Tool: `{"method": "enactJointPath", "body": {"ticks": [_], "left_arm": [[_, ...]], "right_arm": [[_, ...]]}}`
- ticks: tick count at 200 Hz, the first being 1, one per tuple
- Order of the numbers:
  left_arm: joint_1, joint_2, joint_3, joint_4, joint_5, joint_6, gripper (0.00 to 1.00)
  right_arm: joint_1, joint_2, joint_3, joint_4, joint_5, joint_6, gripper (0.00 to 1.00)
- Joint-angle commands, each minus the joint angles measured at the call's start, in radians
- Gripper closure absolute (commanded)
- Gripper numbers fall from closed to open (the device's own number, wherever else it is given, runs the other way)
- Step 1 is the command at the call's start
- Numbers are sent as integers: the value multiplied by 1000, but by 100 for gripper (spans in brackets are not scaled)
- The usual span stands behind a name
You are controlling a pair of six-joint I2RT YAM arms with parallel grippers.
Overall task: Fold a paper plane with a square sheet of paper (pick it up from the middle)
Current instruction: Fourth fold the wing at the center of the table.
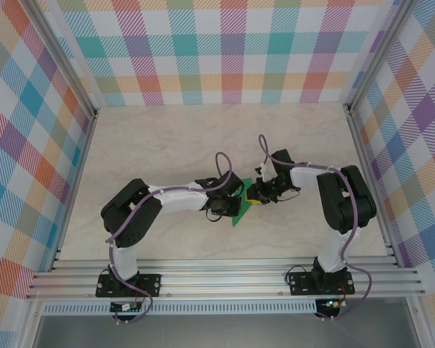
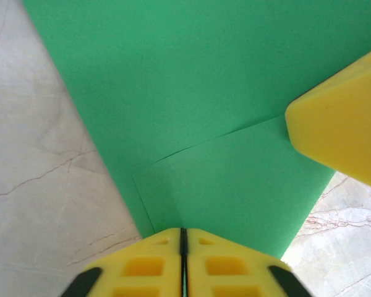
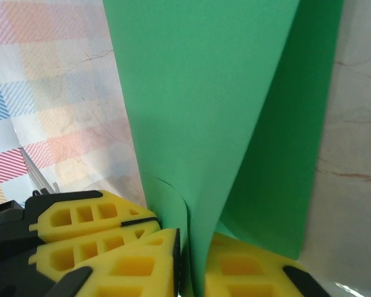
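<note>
The square sheet of paper sits between the two grippers at the middle of the desk, pinched by the right one. From above it shows as a narrow green strip. Its long axis runs from the far side towards the near edge, and the near end leans a little to the left. It is not flat: in the right wrist view the paper rises from the jaws in two layers. A front leaf curls over a darker back leaf, and a short slit-like lip sits low at the fold. In the left wrist view the sheet spreads away from the camera, and an overlapping flap makes a slanted edge across it.

The paper is thin, matte and plain bright green. Its edges are straight and its corners sharp.

The left gripper has its jaws pressed together over the near edge of the sheet, with only a dark seam between them. The right gripper has its jaws closed on the paper, which runs down between its pads. These pads are yellow blocks, wedge-shaped and pierced by rectangular cells.

The desk is pale and stone-patterned with fine brown veins. Pastel plaid panels wall it in.
</note>
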Motion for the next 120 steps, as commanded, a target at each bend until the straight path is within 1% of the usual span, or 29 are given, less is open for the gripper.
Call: {"method": "enactJointPath", "body": {"ticks": [1,13,15,27,52,61,85,120], "left_arm": [[3,-67,-38,-3,4,-1,83],[3,-101,-53,-3,-2,-5,75],[2,-105,-55,25,-2,-5,74],[-7,-135,-66,34,-12,0,71],[-56,-170,-62,15,-77,24,64],[-76,-175,-55,-25,-105,30,63],[-128,-169,-37,-57,-180,41,62],[-167,-120,3,-97,-274,48,60]], "right_arm": [[6,-1,17,-26,18,-1,88],[8,-8,14,-23,21,22,89],[9,-9,13,-22,19,25,90],[12,-20,8,-19,26,56,90],[14,-52,-2,-7,32,117,90],[15,-58,0,-15,35,137,90],[15,-65,7,-39,43,174,90],[16,-65,15,-59,44,181,90]]}}
